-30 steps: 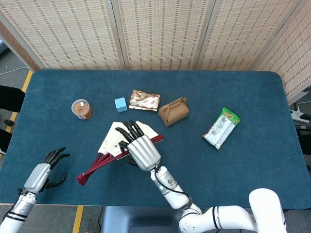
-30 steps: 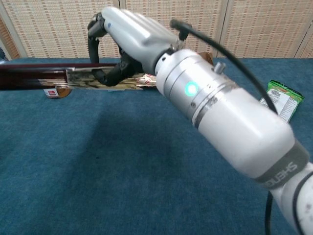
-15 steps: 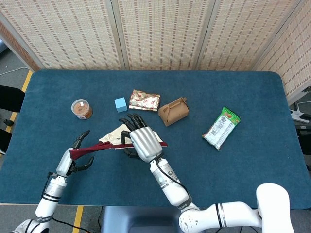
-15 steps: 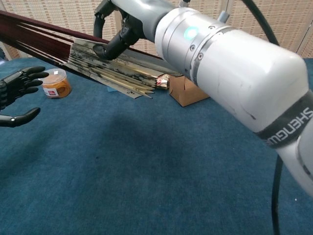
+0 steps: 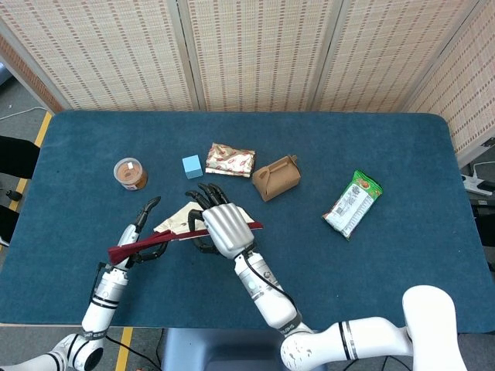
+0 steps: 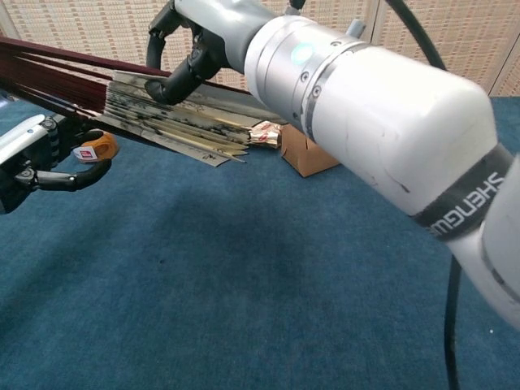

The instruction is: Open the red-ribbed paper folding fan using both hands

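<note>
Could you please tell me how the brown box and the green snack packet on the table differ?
The brown box is a plain cardboard-coloured carton standing up with a handle on top; the green snack packet is a flat, printed green and white wrapper. The brown box sits near the table's middle, the green snack packet further to the right. Both rest on the blue table, untouched by either hand.

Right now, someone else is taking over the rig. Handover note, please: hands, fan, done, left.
Right robot hand: holds the red-ribbed fan above the table, fingers wrapped over the paper near the ribs.
Left robot hand: at the fan's rib end, fingers apart below the red ribs, with nothing between them.
Fan: partly spread, some paper folds fanned out under the right robot hand.
Done: fan picked up, opening begun.
Left: secure the rib end with the left robot hand, then pull the two sides apart to open it fully.
</note>
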### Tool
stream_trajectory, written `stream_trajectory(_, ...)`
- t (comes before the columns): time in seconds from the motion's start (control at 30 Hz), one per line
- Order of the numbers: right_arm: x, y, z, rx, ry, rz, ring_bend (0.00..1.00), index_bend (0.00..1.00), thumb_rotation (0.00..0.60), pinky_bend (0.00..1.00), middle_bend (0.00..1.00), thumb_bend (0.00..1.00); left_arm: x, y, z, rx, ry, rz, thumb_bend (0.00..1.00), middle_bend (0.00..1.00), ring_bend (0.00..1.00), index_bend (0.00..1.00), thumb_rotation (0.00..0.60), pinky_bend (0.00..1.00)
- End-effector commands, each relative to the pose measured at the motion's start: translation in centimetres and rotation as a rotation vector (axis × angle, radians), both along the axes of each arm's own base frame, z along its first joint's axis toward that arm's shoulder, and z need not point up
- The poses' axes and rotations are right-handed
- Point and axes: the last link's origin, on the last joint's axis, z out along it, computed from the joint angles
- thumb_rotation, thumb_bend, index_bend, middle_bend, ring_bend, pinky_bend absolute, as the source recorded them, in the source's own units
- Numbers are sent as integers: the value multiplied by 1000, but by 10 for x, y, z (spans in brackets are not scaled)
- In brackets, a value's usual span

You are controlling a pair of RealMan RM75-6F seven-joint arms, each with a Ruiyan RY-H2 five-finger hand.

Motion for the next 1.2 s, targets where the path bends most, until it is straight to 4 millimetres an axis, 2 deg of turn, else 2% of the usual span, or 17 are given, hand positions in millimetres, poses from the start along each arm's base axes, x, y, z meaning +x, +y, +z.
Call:
stream_trajectory(0.03, 2, -1, -3, 10, -6, -5, 0, 719, 600, 0, 137, 746, 10, -6, -2, -34, -88, -29, 388, 0, 0, 277, 600, 1)
stream_trajectory(0.13, 3, 0, -7, 21, -9, -4, 0, 719, 600, 0, 137, 746, 14, -7, -4, -51, -121, -27, 413, 0, 0, 432, 600, 0)
stream_trajectory(0.33, 5, 2, -10, 26, -18, -3, 0, 719, 600, 0, 137, 746, 17, -7, -8, -72, -141, -2, 490, 1, 0, 611, 600, 0)
stream_trajectory(0.5, 7, 2, -6, 21, -33, 2, 0, 717, 600, 0, 137, 746, 14, -6, -8, -23, -108, 23, 595, 95, 0, 754, 600, 1)
stream_trajectory(0.7, 4, 2, 8, 3, -49, 8, 0, 714, 600, 0, 137, 746, 6, 0, -2, 109, 1, 47, 625, 174, 0, 785, 600, 12)
stream_trajectory(0.9, -7, -1, 30, -51, -13, 27, 0, 714, 600, 0, 137, 746, -10, 11, 11, 249, 154, 41, 636, 182, 0, 771, 600, 14)
stream_trajectory(1.2, -39, -1, 57, -116, 60, 36, 0, 714, 600, 0, 137, 746, -35, 11, 15, 299, 318, 29, 653, 179, 0, 661, 600, 14)
